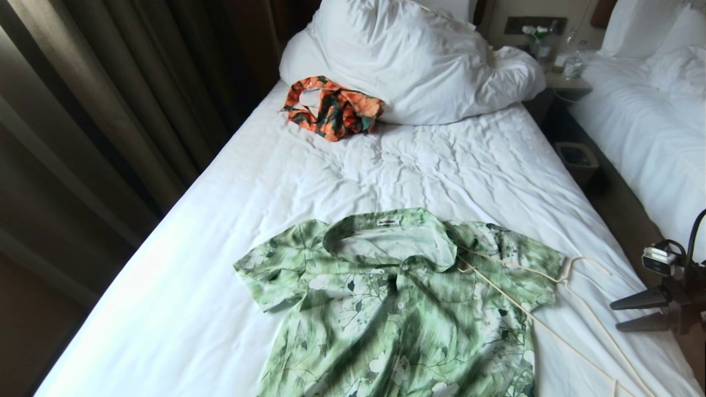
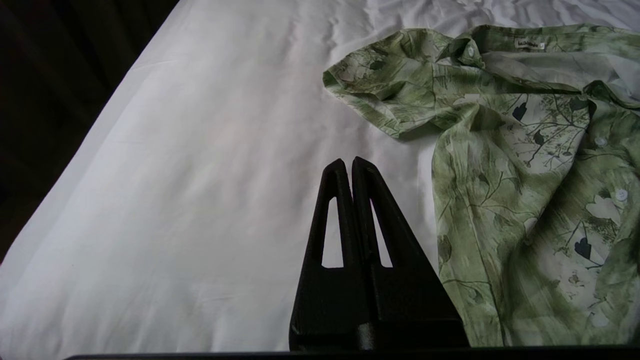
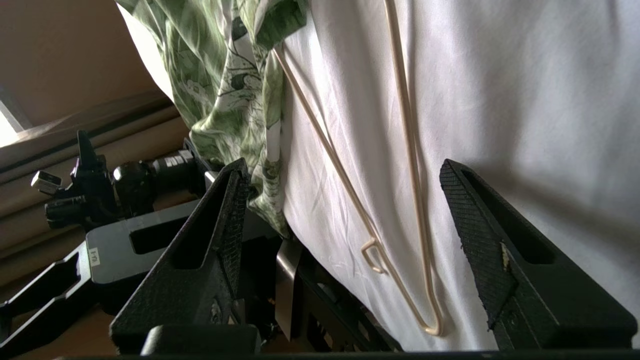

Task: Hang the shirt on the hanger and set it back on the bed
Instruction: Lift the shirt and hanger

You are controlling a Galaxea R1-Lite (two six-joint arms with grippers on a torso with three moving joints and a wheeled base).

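Observation:
The green flower-print shirt [image 1: 397, 309] lies flat and face up on the near part of the bed [image 1: 193, 275], collar toward the pillow. The thin cream hanger [image 1: 563, 277] lies on the sheet, one end across the shirt's right shoulder and the rest running toward the bed's near right corner. My right gripper [image 1: 615, 317] hovers at the bed's right edge, open and empty. In the right wrist view its fingers [image 3: 342, 165] straddle the hanger's bent end [image 3: 426, 261] without touching it. My left gripper [image 2: 348, 162] is shut and empty over bare sheet beside the shirt [image 2: 525, 175].
An orange-and-dark-green garment [image 1: 331, 107] lies bunched against the white duvet and pillow [image 1: 408, 60]. Dark curtains [image 1: 110, 110] run along the left. On the right are a nightstand with bottles [image 1: 568, 77], a small bin [image 1: 576, 160] and a second white bed [image 1: 651, 121].

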